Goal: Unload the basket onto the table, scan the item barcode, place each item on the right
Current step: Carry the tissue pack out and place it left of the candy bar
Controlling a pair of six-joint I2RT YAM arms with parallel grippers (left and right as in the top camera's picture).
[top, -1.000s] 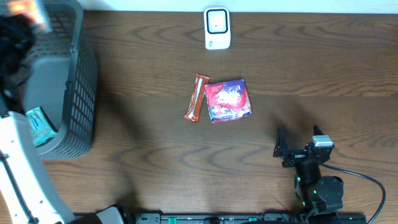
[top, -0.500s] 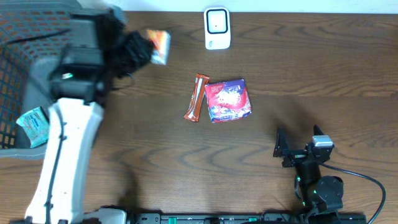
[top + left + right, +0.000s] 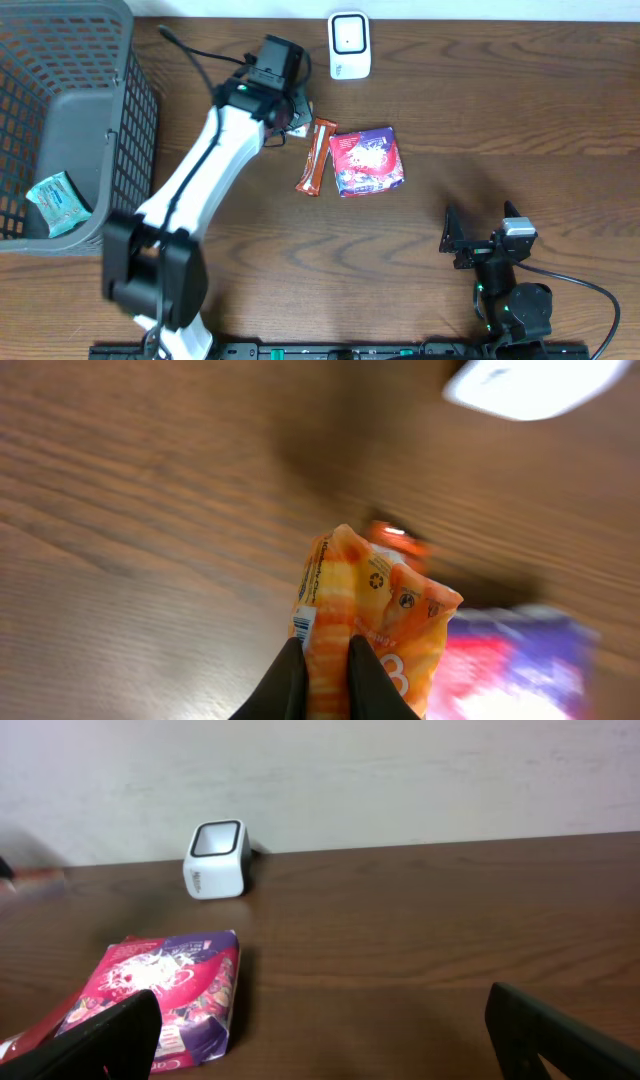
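- Orange foil marks your item: the packet (image 3: 375,610) is clamped between your left fingers (image 3: 295,675), pinched by its upper edge, hanging below their tips and off the bench (image 3: 120,510).
- The white scanner (image 3: 349,45) sits on the bench ahead of those fingers and a little to their right, near but apart, with its window facing upward.
- The step in hand, as I judge it, is letting the packet go onto the bench. Bring the packet down left of the red bar and open your fingers.
- A small pale patch shows on the packet's edge just below one fingertip. It may be the barcode, but it is too blurred to be sure, so check before you commit to an angle.
- When you come to scan, present the packet flat and steady. The foil looks crinkly, and a crease across the code could spoil the read.
- Mind the red bar (image 3: 317,156) and the purple pouch (image 3: 366,160) lying just beside the fingers, and keep clear of them.
- Your right fingers (image 3: 452,235) stand wide apart, holding nothing, well away from the packet. Leave them parked.
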